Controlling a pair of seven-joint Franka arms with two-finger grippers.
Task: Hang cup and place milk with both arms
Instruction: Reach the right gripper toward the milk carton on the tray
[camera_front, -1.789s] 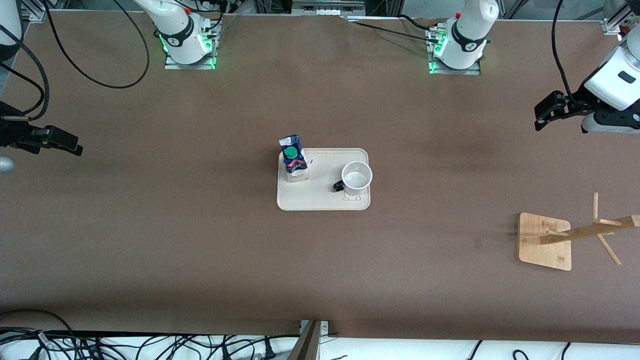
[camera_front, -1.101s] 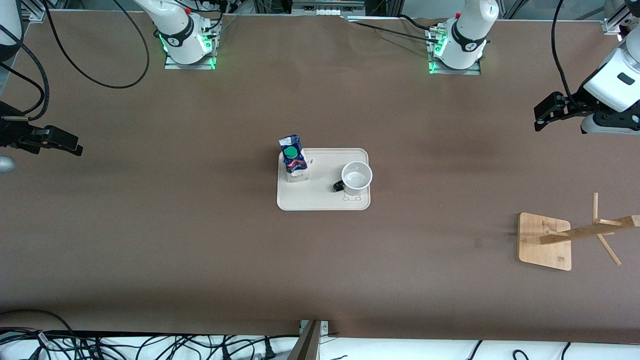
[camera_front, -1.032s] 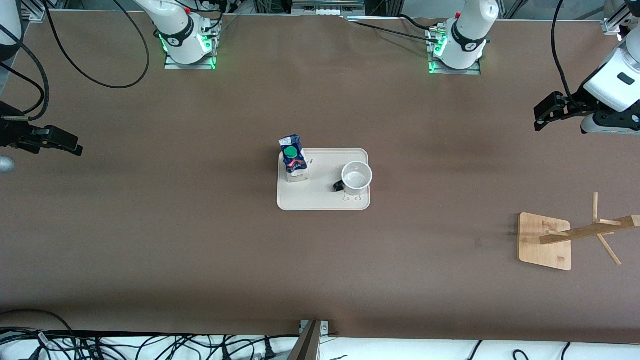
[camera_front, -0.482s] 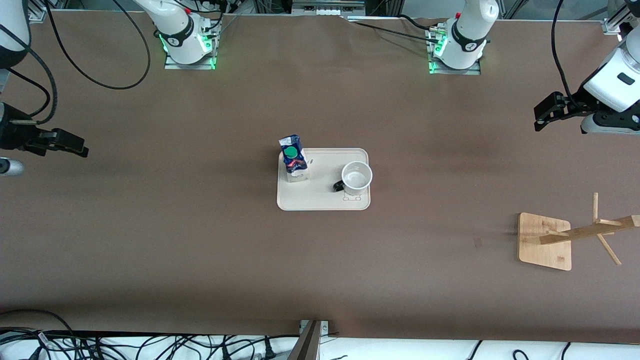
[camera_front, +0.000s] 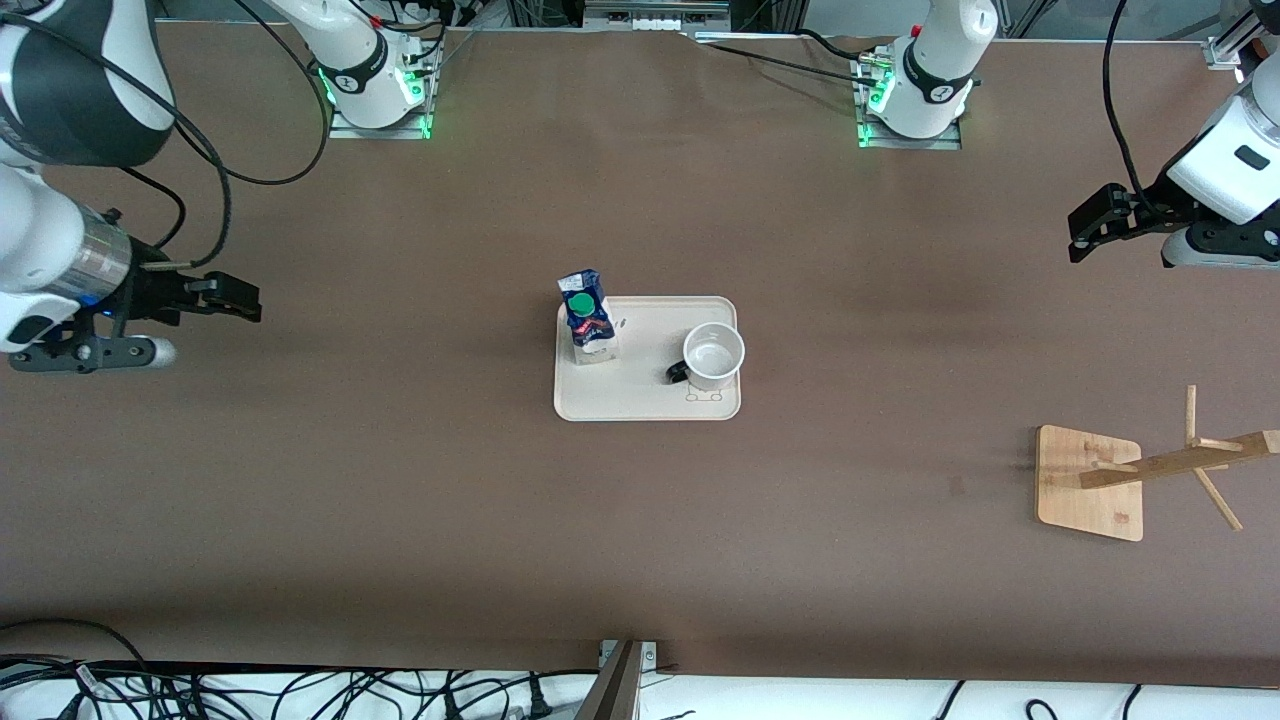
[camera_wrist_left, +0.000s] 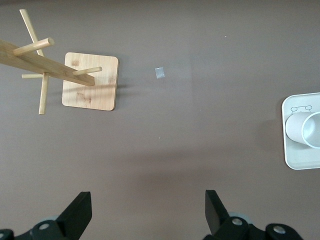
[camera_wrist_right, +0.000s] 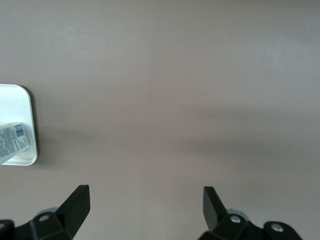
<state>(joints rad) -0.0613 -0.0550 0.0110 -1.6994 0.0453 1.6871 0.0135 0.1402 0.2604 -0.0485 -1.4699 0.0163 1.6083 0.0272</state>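
In the front view, a small dark blue and white gable-top milk carton (camera_front: 588, 320) with a round green cap is seen upright on a cream rectangular tray (camera_front: 640, 400), at its end toward the right arm. A small white mug (camera_front: 713, 357) with a black handle is seen on the same tray toward the left arm. A bamboo peg rack (camera_front: 1135, 478) is seen near the left arm's end of the brown surface (camera_front: 400, 480).

In the left wrist view, the left gripper (camera_wrist_left: 148, 212) is shown with fingers spread wide over bare surface.

In the right wrist view, the right gripper (camera_wrist_right: 145, 207) is likewise shown spread, empty.
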